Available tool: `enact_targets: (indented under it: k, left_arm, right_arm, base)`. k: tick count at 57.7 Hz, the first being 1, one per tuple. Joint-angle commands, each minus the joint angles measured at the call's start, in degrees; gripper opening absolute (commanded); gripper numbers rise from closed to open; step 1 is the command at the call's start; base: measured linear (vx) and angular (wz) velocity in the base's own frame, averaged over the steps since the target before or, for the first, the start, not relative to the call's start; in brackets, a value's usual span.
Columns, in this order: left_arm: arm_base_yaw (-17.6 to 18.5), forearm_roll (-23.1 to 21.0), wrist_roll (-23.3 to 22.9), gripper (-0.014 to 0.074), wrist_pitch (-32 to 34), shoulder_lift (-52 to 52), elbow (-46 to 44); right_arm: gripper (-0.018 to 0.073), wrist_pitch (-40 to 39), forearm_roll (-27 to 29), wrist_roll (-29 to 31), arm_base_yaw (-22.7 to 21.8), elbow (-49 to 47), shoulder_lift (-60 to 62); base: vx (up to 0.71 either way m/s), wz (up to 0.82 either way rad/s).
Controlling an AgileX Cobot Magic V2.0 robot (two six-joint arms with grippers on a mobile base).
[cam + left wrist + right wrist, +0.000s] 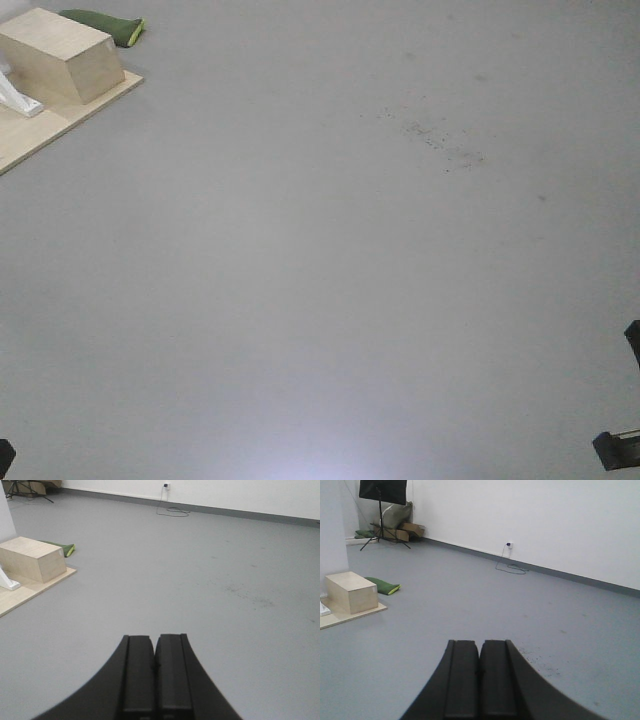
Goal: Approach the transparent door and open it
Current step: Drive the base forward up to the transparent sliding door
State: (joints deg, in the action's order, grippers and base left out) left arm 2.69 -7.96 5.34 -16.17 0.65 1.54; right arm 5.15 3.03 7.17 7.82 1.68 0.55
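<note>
The transparent door is out of view in every frame. My left gripper [154, 638] is shut, its two black fingers pressed together with nothing between them, held over bare grey floor. My right gripper [480, 642] is likewise shut and empty above the floor. In the front view only dark bits of the arms show at the bottom right [618, 447] and bottom left corner.
A pale wooden box [60, 52] stands on a wooden platform [50, 128] at the far left, with a green cushion [105, 25] behind it. A white wall [545, 515] with a socket and cable [509, 566] lies ahead; a tripod stand [382, 510] and cardboard boxes [405, 530] fill the far left corner.
</note>
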Motion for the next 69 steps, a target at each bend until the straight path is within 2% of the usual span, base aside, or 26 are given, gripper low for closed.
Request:
enact_targets:
  k: [1, 31, 69]
  left_arm:
    - [-0.1, -0.6, -0.4, 0.0000, 4.6, 0.7, 1.7]
    - [-0.1, -0.6, -0.4, 0.0000, 4.6, 0.7, 1.7]
    - [-0.1, -0.6, -0.4, 0.0000, 4.6, 0.7, 1.7]
  right_arm:
    - [0.0000, -4.5, -0.3, 0.3, -0.3, 0.8, 0.8]
    - [0.0000, -4.5, -0.3, 0.3, -0.3, 0.8, 0.8]
    - [0.0000, -4.5, -0.3, 0.3, -0.3, 0.8, 0.8]
  base:
    - [0.51, 0.17]
    - [0.53, 0.31]
    - [0.60, 0.64]
